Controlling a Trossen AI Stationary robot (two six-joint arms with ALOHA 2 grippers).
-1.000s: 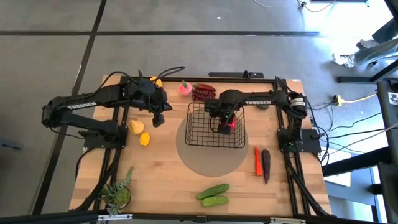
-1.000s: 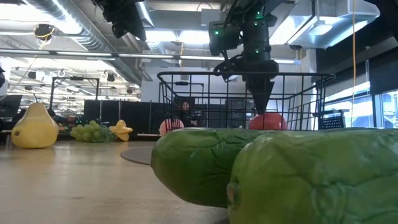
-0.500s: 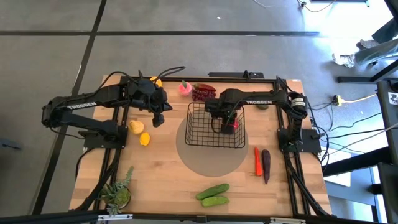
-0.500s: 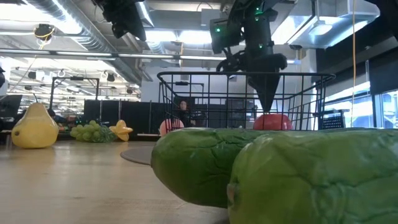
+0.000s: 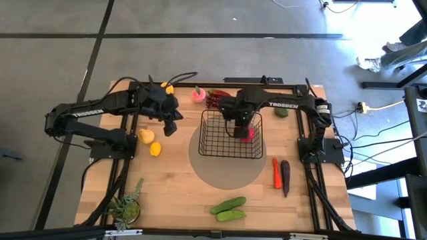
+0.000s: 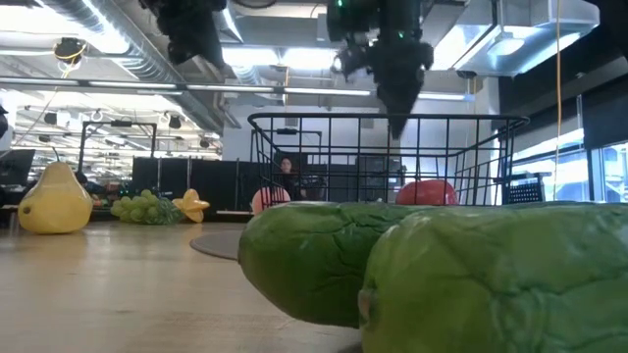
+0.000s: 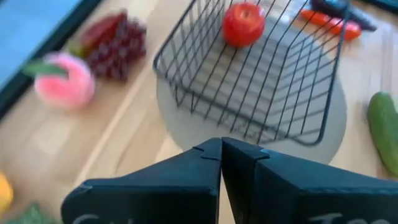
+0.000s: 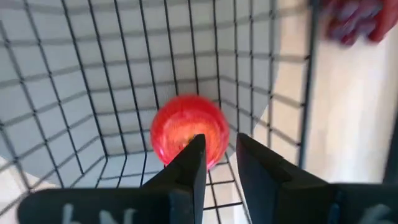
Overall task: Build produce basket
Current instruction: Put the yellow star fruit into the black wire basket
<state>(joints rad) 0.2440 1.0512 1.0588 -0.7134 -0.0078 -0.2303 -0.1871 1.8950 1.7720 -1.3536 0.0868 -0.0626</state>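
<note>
In the high view the black wire-mesh rectangular basket [image 5: 230,135] sits at the centre of the frame on a round grey mat [image 5: 227,163] laid on the pale wooden table [image 5: 173,193]; a round red toy apple [image 5: 249,133] lies inside it against the right-hand wall, and nothing else shows in the basket; the right gripper [image 5: 240,127] hangs over the basket's upper right part, just above and left of the apple, and in the right wrist view its dark fingers [image 8: 186,168] stand a narrow gap apart with nothing between them, the apple below them on the mesh floor; in the low view the same gripper's tip hangs above the basket's rim, clear of the fruit; the left gripper [image 5: 171,127] waits left of the basket over bare wood, its jaws pressed together and empty in the left wrist view; above the basket lie a pink toy peach [image 5: 197,95] and a bunch of dark red-purple grapes [image 5: 217,99]; left of the left gripper lie a yellow pear-shaped fruit [image 5: 145,136] and a small yellow lemon [image 5: 155,149]; at the right of the basket an orange carrot [image 5: 275,172] and a dark purple eggplant [image 5: 285,177] lie side by side; two green cucumbers [image 5: 229,208] lie at the lower centre; a small spiky green potted plant [image 5: 125,207] stands at the lower left.
</note>
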